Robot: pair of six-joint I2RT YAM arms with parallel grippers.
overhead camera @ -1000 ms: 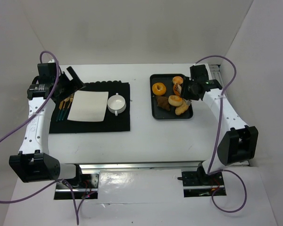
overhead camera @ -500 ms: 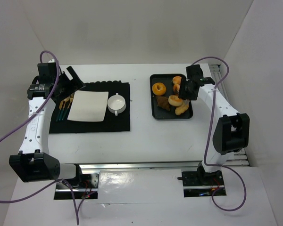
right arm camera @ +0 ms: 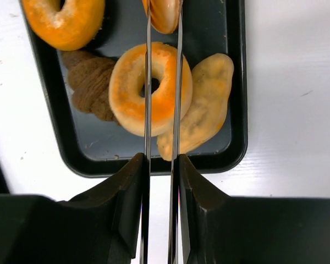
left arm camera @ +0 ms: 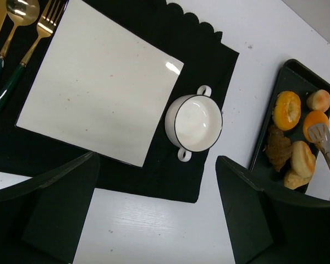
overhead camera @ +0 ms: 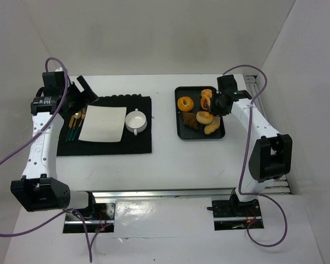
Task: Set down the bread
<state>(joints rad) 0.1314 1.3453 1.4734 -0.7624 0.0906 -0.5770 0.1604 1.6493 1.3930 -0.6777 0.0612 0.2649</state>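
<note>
Six bits of bread (overhead camera: 204, 117) are at the black tray (right arm camera: 238, 82), on the right side of the white desk (overhead camera: 165, 165); the right end effector (right arm camera: 159, 159) is squeezed tight on a pair of thin metal tongs (left arm camera: 319, 133); the tips of the tongs pinch one small orange bun (right arm camera: 164, 14) over the far part of the tray; I cannot tell if that bun is up off the tray. Under the long tongs lies a ring bun (right arm camera: 126, 93); a long pale bun (right arm camera: 206, 104) touches it on one side and a brown lumpy piece (right arm camera: 88, 82) on the other; a big orange doughnut (right arm camera: 66, 22) sits past the brown piece. The left end effector (left arm camera: 157, 159) is wide open and holds nothing; it hangs over a black mat (left arm camera: 209, 60) on the left side of the desk. On the mat are a square white plate (left arm camera: 99, 82), a spoon (left arm camera: 19, 11) and a fork (left arm camera: 47, 19); a white cup (left arm camera: 193, 122) with two small handles stands just beside the plate, between it and the tray.
</note>
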